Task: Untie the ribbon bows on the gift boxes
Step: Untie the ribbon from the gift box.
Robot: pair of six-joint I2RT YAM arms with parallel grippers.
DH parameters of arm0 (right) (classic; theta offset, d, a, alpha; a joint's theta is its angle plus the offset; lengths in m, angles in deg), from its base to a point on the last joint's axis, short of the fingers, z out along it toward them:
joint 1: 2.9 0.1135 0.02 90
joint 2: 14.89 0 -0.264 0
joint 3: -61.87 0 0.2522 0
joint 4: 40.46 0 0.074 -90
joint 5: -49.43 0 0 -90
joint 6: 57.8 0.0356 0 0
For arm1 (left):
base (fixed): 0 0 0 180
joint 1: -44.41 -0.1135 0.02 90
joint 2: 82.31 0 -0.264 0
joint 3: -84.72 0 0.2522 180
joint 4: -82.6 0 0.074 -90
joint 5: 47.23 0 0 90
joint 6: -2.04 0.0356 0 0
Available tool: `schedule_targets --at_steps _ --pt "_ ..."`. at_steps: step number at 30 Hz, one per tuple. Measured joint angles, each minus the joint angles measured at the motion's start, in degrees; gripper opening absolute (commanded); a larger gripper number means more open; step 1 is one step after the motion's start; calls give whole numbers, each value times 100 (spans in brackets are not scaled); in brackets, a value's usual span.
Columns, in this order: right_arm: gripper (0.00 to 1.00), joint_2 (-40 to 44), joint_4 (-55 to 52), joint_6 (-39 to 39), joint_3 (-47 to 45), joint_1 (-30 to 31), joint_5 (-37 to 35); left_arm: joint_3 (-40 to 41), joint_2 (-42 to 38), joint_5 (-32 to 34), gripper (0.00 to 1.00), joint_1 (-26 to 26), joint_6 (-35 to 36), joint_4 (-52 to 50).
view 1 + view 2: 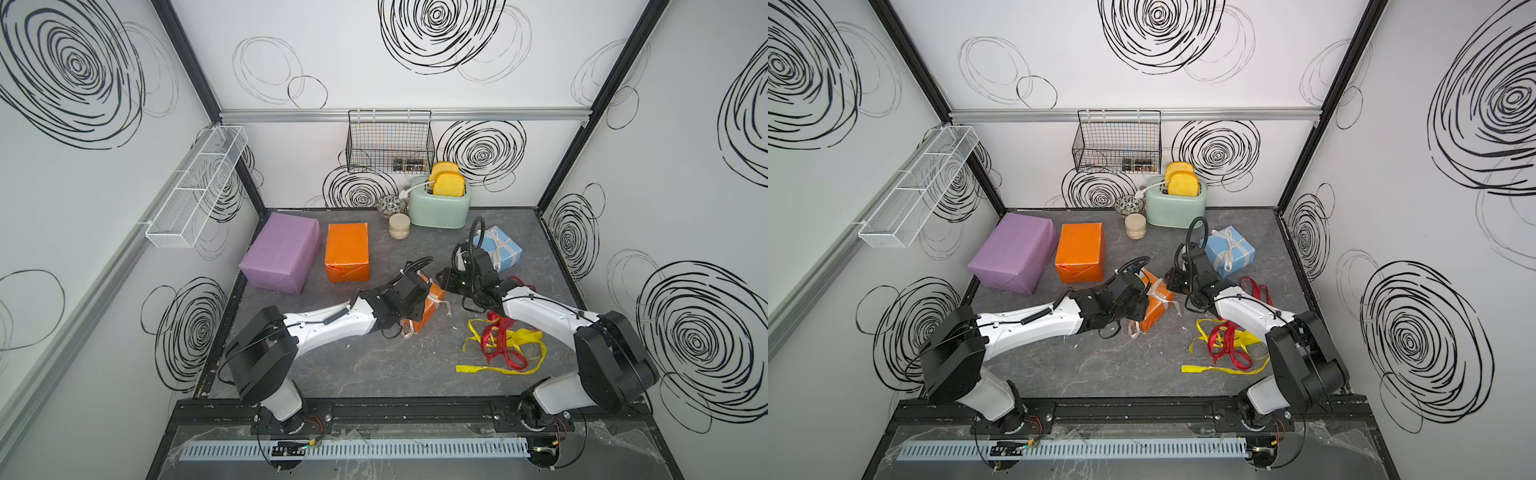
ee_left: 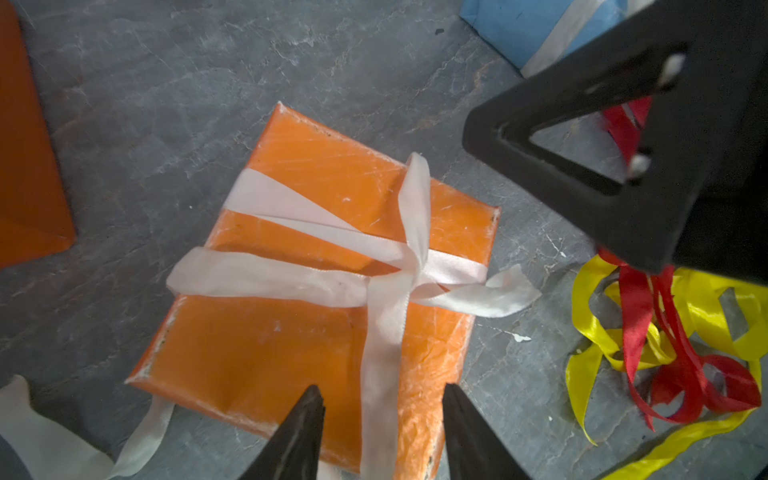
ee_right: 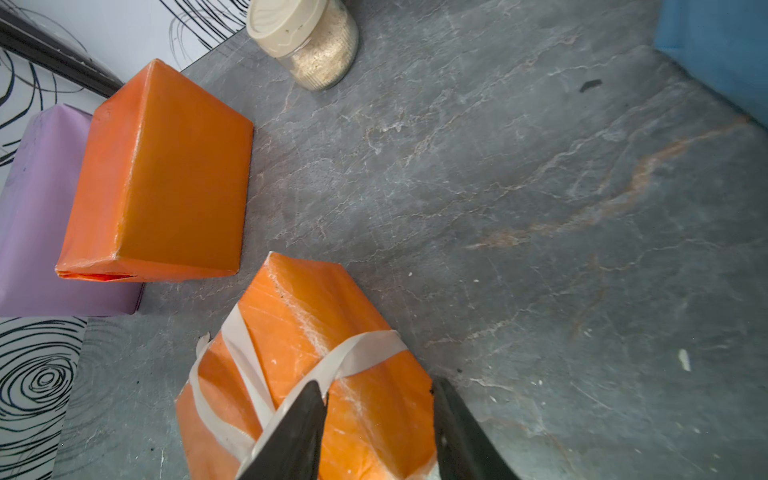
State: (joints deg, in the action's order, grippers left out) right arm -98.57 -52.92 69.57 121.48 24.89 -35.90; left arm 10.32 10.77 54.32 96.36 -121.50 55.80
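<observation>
Presently, the left hand (image 2: pixel 382 395) hovers over the orange cube (image 2: pixel 249 353) mid-bench, jaws apart and gripping nothing. A strand of the cube's white ribbon (image 2: pixel 291 282) runs beneath the gap. That ribbon crosses at a knot, tails loose. The right hand (image 3: pixel 378 386), likewise parted and empty, is over the cube's opposite side. The blue box (image 1: pixel 505 249) behind the right arm carries a tied bow (image 1: pixel 494 241). A yellow ribbon (image 2: pixel 582 291) and a red ribbon (image 2: pixel 633 307) lie tangled on the bench (image 1: pixel 374 374). The lilac box (image 1: pixel 282 249) and orange box (image 1: pixel 348 249) stand side by side, rear left.
</observation>
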Motion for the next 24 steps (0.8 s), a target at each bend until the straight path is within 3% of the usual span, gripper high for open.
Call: schedule_targets --at_steps 4,10,18,24 --pt "46 33 13 55 -76 -125 76 -168 264 -59 45 0 7 -31" --pt "45 44 87 81 -83 -131 160 -313 435 68 0 7 61 -61" --pt "45 44 92 68 -83 -127 188 -260 374 483 0 57 92 -37" --pt "46 44 90 -20 -83 -105 227 177 -133 916 0 57 -24 42"
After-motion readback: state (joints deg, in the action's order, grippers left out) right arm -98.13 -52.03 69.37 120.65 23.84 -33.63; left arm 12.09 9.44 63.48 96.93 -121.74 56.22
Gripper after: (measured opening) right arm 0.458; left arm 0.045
